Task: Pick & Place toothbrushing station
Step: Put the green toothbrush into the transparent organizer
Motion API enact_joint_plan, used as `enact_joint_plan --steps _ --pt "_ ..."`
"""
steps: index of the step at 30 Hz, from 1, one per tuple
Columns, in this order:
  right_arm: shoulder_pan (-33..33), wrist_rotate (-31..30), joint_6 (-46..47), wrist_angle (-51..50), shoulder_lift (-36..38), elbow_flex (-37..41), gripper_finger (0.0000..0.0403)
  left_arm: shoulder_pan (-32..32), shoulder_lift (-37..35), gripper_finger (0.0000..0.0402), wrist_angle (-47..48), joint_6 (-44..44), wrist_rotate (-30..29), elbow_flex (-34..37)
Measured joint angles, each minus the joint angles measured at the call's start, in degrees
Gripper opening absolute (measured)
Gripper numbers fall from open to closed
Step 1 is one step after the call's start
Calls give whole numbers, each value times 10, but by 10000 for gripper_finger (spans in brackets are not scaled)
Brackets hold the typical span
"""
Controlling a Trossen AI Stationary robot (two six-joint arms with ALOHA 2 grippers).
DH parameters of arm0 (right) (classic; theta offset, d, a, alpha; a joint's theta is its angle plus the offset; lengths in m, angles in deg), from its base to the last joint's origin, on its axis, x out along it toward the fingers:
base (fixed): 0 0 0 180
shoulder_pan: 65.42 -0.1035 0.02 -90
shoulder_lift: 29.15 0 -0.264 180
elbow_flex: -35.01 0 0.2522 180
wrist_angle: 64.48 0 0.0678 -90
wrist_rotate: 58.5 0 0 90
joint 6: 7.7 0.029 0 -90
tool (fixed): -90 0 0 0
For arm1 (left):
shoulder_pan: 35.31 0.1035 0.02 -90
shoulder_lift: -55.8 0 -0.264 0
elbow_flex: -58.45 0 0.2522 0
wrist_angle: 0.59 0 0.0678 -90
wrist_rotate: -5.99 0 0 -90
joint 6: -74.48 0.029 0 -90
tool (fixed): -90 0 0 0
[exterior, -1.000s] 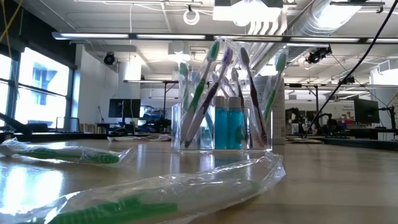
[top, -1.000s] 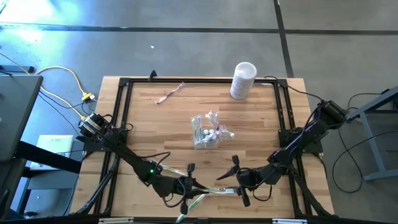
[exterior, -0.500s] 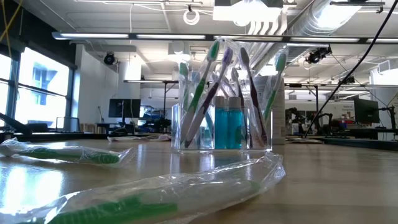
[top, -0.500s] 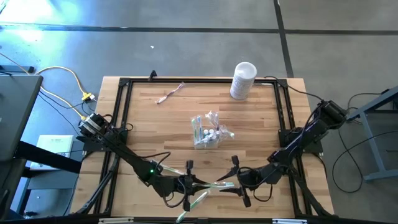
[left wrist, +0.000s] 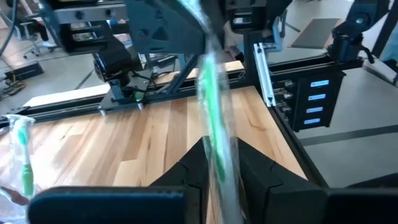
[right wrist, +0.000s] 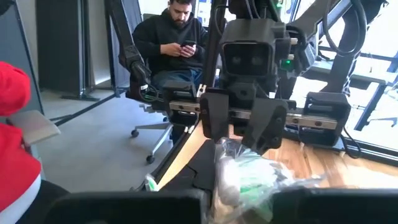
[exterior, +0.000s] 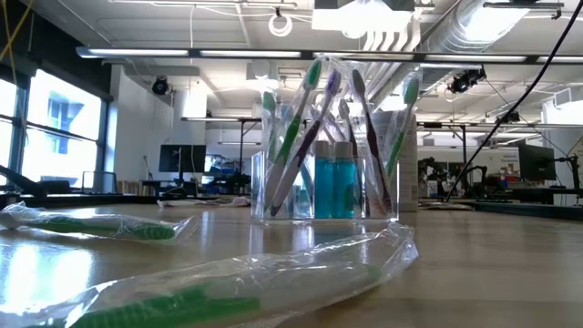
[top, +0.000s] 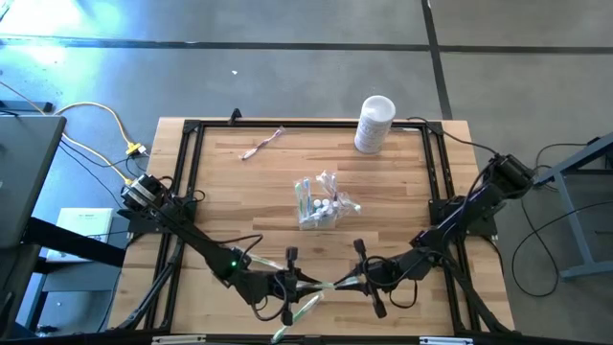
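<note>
A wrapped toothbrush [top: 330,286], green-handled in a crinkly clear sleeve, hangs stretched between the two claws well above the table, toward its near edge, about midway along it. The left gripper [top: 290,284] pinches one end of it, its fingers [left wrist: 186,180] close on either side of the wrapper in the left wrist view; the right gripper [top: 362,274] has its jaws pressed together on the other end, bunching the film in front of its own camera. I'd call the thing very light and stiff along the handle, but the sleeve is slick and floppy, so a hold on loose film alone could slip; better to clamp where the handle lies inside. The clear cup [top: 317,206] stands near the table's middle, already packed with toothbrushes and teal tubes [exterior: 332,187]. Another wrapped brush [top: 299,308] lies at the near edge by the left claw. A white canister [top: 374,123] stands near the far right corner, and a person [right wrist: 175,43] sits beyond the table.
</note>
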Motion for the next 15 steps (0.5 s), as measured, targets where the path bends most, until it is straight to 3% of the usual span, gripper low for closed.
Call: enact_joint_plan --steps 11,15 --pt "0 2 -5 -3 0 0 10 0 0 64 4 19 7 0" --pt "0 2 10 -9 0 0 10 0 0 88 4 16 23 0"
